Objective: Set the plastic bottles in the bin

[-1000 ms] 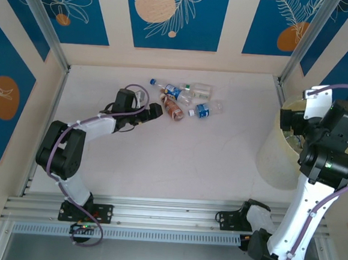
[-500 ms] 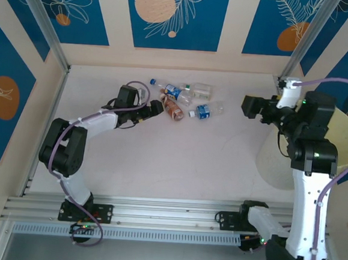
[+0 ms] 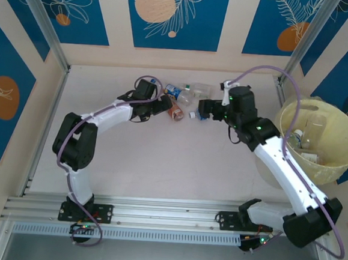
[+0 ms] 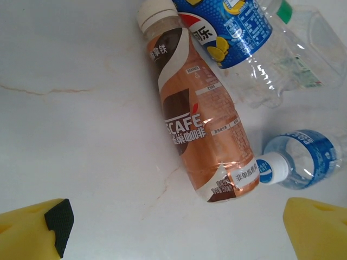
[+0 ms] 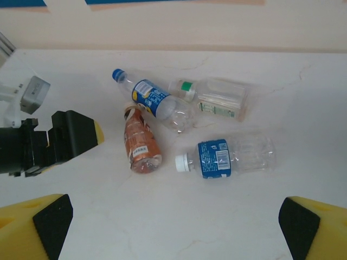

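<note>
Several plastic bottles lie in a cluster at the back of the table. A red-brown labelled bottle (image 4: 203, 135) (image 5: 141, 143) (image 3: 175, 109) lies just ahead of my left gripper (image 4: 179, 230) (image 3: 162, 105), which is open and empty. Beside it are a blue-labelled, blue-capped bottle (image 5: 154, 100) (image 4: 233, 27), a clear green-capped one (image 5: 217, 97) (image 3: 195, 91) and a white-capped, blue-labelled one (image 5: 227, 157) (image 4: 303, 162). My right gripper (image 5: 173, 227) (image 3: 205, 107) hovers open above that one, holding nothing. The pale-yellow bin (image 3: 346, 167) stands at the right with bottles inside.
The left gripper's black and yellow fingers (image 5: 70, 138) show at the left of the right wrist view, close to the red-brown bottle. Walls with aluminium posts (image 3: 44, 20) enclose the table at the back and sides. A metal rail (image 3: 155, 216) runs along the near edge.
My right arm swung left from over the bin to the bottle cluster. My left gripper barely moved, staying close to the red-brown bottle. Both stayed open.
</note>
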Robot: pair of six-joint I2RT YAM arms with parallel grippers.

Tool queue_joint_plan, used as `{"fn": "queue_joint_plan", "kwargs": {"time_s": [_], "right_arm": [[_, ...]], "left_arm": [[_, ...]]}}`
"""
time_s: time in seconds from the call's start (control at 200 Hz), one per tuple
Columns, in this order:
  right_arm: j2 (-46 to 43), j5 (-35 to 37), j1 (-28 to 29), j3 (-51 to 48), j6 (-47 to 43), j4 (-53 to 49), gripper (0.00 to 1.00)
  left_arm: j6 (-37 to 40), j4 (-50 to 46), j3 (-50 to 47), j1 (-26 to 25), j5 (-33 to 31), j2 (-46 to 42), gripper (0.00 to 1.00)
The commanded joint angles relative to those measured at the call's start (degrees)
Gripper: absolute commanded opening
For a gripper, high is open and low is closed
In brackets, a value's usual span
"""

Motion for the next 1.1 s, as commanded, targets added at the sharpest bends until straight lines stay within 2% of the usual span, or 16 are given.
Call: {"fn": "queue_joint_plan", "kwargs": {"time_s": [0.0,0.125,0.305,0.61,0.785,0.915,1.09], "right_arm": [[2.69,8.6,0.72,0.2,4.33,3.08,1.0],[4.07,6.96,0.83,0.76,4.0,1.88,0.99],[1.14,6.63,0.45,-2.16,3.48,4.1,1.0],[-2.43,6.59,-0.92,-4.43,3.95,2.55,1.0],[-2.64,7.08,-1.14,-4.45,3.96,1.38,1.0],[-2.83,7.18,-1.13,-4.43,4.12,0.41,0.99],[-3.36,7.71,-1.2,-5.11,4.3,0.32,1.0]], "left_arm": [[-5.28,-5.02,3.59,-1.01,-6.29,2.81,1.0],[-7.22,-9.18,10.53,-1.0,-9.27,7.97,1.0],[-7.29,-14.8,23.14,-1.0,-8.9,16.67,0.94],[-13.15,-17.82,33.44,-1.0,-15.31,26.29,0.83],[-12.86,-19.46,39.23,-0.93,-15.21,31.22,0.75],[-13.21,-19.42,38.88,-1.05,-13.11,32.42,0.72],[-13.19,-17.29,34.48,-1.19,-10.62,30.92,0.59]]}}
